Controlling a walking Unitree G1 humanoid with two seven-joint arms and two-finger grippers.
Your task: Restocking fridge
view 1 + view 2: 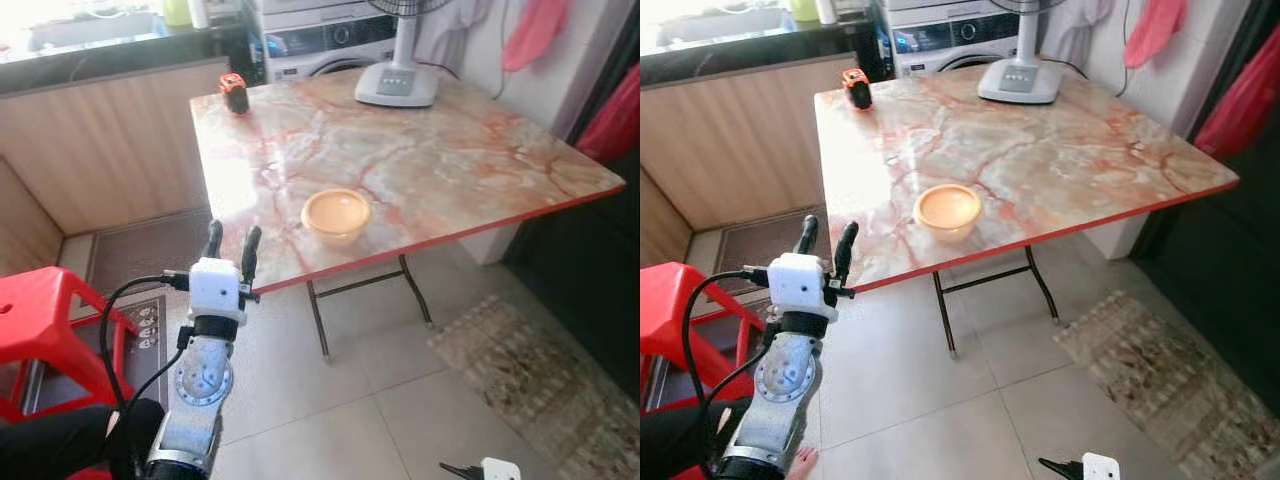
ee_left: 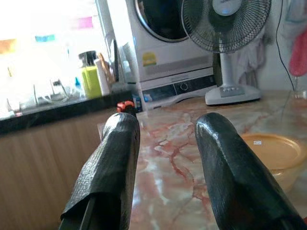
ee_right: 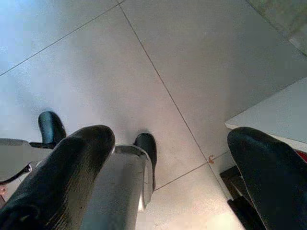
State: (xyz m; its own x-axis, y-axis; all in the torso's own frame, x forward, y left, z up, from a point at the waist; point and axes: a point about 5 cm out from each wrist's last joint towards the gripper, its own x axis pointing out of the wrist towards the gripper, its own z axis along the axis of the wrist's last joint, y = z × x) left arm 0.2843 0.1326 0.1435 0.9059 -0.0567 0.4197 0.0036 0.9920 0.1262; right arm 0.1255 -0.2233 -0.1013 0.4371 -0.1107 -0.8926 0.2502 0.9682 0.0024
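**Robot reaches toward a lidded tub on the table**

A yellow lidded tub [image 1: 336, 214] sits near the front edge of a marble-patterned folding table [image 1: 450, 150]. The left gripper [image 1: 230, 243] is raised just short of that edge, to the tub's left, fingers apart and empty. The right gripper [image 3: 163, 177] hangs low, spread wide over floor tiles. A good grasp likely needs stepping closer and straddling the tub squarely.
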